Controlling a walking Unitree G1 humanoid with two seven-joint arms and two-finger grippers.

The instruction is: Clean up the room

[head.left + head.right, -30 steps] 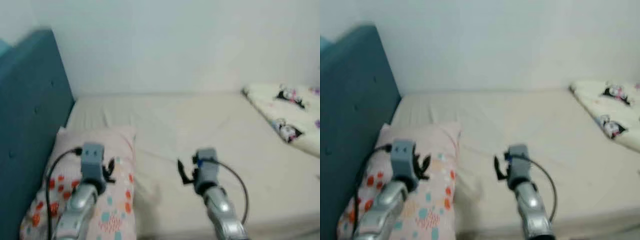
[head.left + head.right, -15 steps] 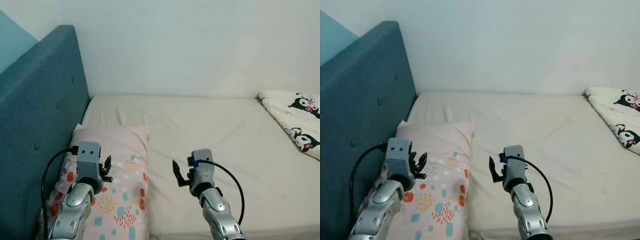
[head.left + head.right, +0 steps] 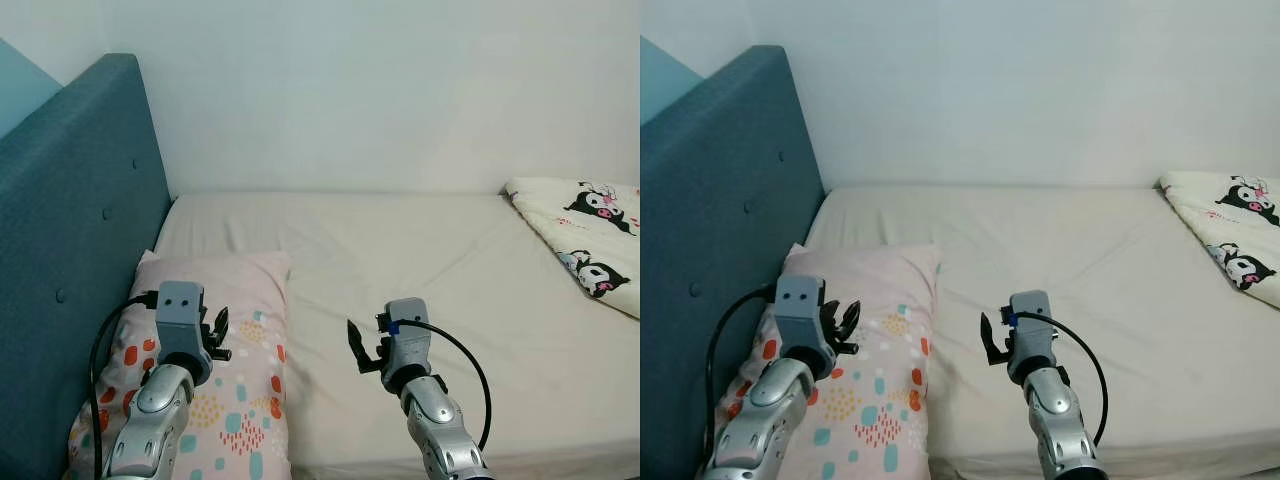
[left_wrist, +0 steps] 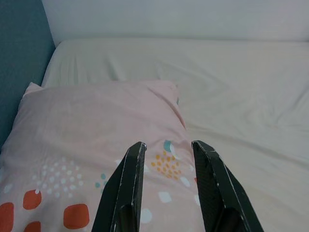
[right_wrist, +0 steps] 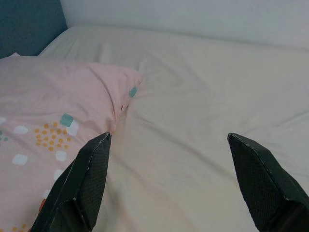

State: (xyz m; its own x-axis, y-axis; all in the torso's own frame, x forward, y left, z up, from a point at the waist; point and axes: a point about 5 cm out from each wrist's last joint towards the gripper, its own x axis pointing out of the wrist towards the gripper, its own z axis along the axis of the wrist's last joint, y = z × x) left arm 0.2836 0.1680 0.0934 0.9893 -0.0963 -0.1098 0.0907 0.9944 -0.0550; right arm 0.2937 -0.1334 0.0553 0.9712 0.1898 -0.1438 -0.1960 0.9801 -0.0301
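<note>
The left gripper (image 3: pixel 216 335) hangs over the pink pillow (image 3: pixel 240 400), which lies by the teal headboard (image 3: pixel 70 230) at the bed's (image 3: pixel 420 260) left. The right gripper (image 3: pixel 356 345) hangs over the bare sheet beside the pillow. A cartoon-print blanket (image 3: pixel 585 240) lies at far right.

Left wrist: 2 fingers (image 4: pixel 128 179) narrowly apart above the pillow, holding nothing.

Right wrist: fingers (image 5: pixel 84 181) spread wide, empty, over the bare sheet.

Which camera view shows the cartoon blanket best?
The left eye view: the cartoon blanket lies at the bed's right edge with two printed figures in frame. The right eye view cuts more of it off.
</note>
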